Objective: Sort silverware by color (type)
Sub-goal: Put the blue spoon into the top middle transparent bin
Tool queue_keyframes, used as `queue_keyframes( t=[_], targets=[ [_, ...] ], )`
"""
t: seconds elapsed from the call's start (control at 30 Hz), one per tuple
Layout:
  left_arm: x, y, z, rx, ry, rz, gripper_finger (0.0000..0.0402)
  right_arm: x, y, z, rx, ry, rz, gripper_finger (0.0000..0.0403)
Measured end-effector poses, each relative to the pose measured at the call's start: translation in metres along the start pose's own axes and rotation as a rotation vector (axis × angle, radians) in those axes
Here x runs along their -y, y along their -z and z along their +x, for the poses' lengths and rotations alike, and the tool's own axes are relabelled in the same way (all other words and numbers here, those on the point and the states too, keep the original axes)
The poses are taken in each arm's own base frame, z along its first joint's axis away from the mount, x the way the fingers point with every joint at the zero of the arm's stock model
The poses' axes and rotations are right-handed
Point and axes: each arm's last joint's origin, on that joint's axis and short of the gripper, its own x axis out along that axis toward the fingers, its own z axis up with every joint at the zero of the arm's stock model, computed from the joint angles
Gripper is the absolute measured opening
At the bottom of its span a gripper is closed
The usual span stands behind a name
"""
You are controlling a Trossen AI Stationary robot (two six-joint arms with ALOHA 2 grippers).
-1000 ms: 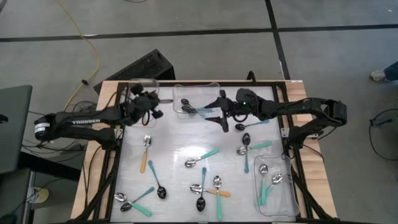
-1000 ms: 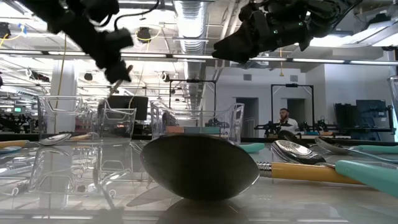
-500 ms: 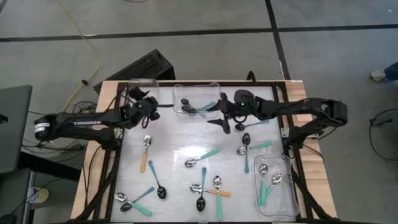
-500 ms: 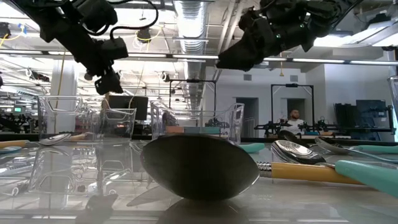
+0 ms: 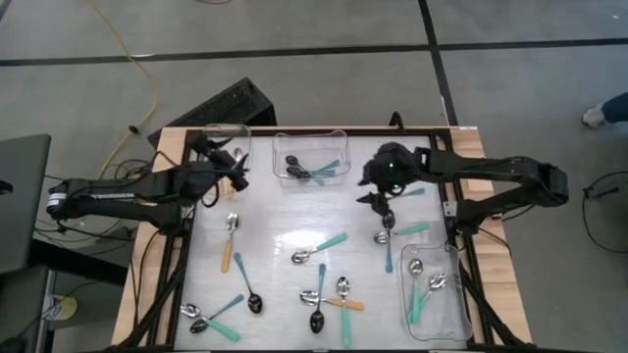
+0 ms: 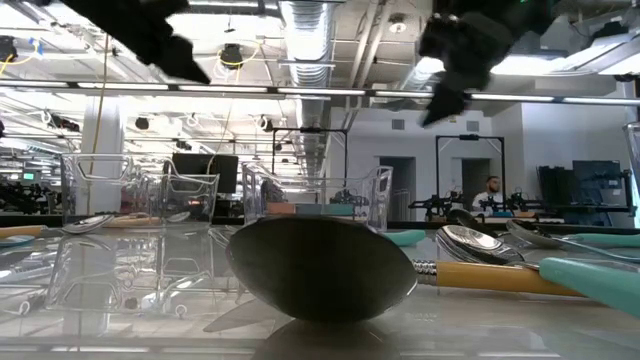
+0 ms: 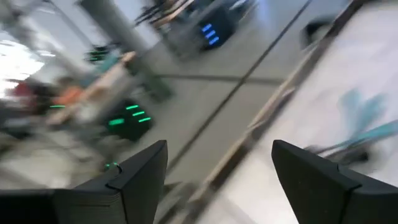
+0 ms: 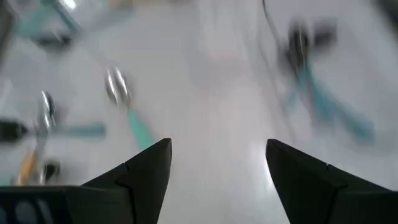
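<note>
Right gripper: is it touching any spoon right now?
Apart. The right wrist view shows the right gripper open with only bare table between its fingers.

Small spoons (image 5: 319, 248) with teal, blue or orange handles lie flat and scattered over the white surface (image 5: 275, 221); some cross one another. Others lie in two clear bins.

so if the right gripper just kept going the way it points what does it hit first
Probably the bare table top. The right gripper is open and empty, aimed down at a clear patch; a teal-handled spoon lies off to one side of that line. Depth is hard to judge.
</note>
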Motion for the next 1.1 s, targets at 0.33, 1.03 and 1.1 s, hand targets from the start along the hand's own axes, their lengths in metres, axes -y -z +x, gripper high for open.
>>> queue_keyframes(
  t=[0.33, 1.03, 1.1],
  targets=[
    [0.042, 0.002, 0.001, 0.287, 0.635, -0.264, 0.0266, 0.002, 0.047, -0.003, -0.365, 0.167, 0.382, 0.0286],
    [0.075, -0.002, 0.021, 0.405, 0.653, -0.112, 0.0258, 0.050, 0.082, 0.018, -0.590, 0.330, 0.333, 0.0286],
    [0.075, -0.002, 0.021, 0.402, 0.654, -0.112, 0.0258, 0.059, 0.088, 0.029, -0.655, 0.338, 0.362, 0.0286]
  ],
)
